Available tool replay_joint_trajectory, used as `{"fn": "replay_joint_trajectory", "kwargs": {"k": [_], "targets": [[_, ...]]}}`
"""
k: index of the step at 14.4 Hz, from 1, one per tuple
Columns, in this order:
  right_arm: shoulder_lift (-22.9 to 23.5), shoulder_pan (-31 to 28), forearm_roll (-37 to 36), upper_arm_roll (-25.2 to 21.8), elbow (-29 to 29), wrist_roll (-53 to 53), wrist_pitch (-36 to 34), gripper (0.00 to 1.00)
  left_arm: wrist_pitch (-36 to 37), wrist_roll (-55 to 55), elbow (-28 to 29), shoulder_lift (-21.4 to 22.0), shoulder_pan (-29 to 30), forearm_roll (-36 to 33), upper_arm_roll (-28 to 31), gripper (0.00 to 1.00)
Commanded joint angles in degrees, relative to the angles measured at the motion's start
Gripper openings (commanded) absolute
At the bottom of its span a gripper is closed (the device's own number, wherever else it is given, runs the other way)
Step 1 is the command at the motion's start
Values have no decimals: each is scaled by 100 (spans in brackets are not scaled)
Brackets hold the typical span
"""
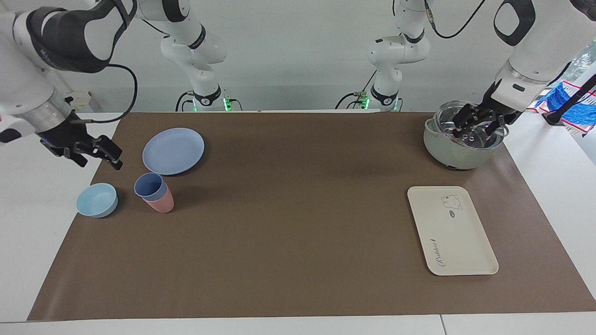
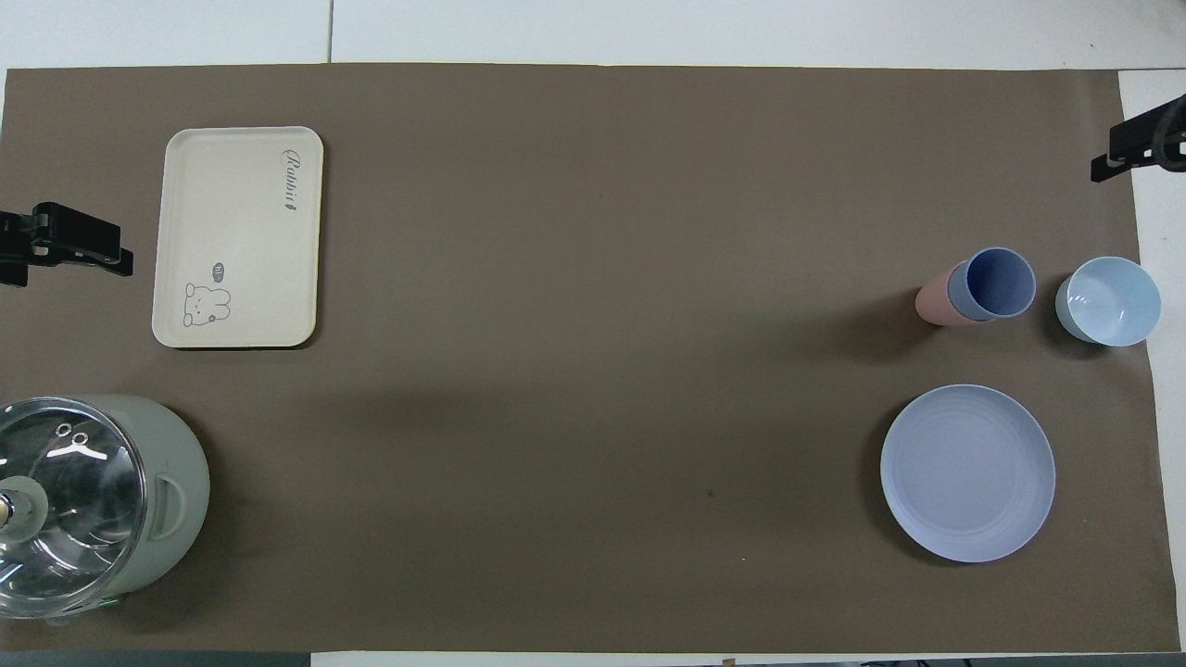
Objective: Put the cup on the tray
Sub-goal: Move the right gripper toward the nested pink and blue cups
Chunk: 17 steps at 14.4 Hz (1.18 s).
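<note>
The periwinkle cup (image 1: 148,185) (image 2: 999,283) stands upright, nested in a pink cup (image 1: 164,204) (image 2: 931,302), toward the right arm's end of the table. The cream tray (image 1: 458,242) (image 2: 236,278) lies bare at the left arm's end. My right gripper (image 1: 97,157) (image 2: 1141,148) hangs open and holds nothing. It is over the mat's edge, clear of the plate and past the bowl, apart from the cup. Beside the tray, my left gripper (image 1: 477,124) (image 2: 65,248) waits open with nothing in it.
A light-blue bowl (image 1: 97,200) (image 2: 1107,301) stands beside the cups. A round blue plate (image 1: 173,151) (image 2: 967,472) lies nearer to the robots than the cups. A green pot with a glass lid (image 1: 454,151) (image 2: 171,482) stands nearer to the robots than the tray. A brown mat (image 1: 298,209) covers the table.
</note>
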State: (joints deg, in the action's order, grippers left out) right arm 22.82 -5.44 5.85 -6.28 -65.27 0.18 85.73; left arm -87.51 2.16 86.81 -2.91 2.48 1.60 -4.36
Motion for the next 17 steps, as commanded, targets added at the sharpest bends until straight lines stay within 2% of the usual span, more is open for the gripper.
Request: {"fn": "replay_joint_trajectory", "kwargs": {"k": [1,4,7,11,17], "targets": [[741,-255,327,92,866,237,-92,100,-56,66,222,186,-11,-72,14,100],[1460,-422,715,101,1182,588,32,100,-56,57,222,186,-11,-72,14,100],[1971,-659,1092,127,1219,843,111,100,-56,66,222,186,-11,-72,14,100],[2060,-695,1287,127,1131,1248,41,100,-64,57,222,186,-11,-72,14,100],[2007,-862,1576,119,244,1458,102,100,-56,66,222,186,-11,-72,14,100]]}}
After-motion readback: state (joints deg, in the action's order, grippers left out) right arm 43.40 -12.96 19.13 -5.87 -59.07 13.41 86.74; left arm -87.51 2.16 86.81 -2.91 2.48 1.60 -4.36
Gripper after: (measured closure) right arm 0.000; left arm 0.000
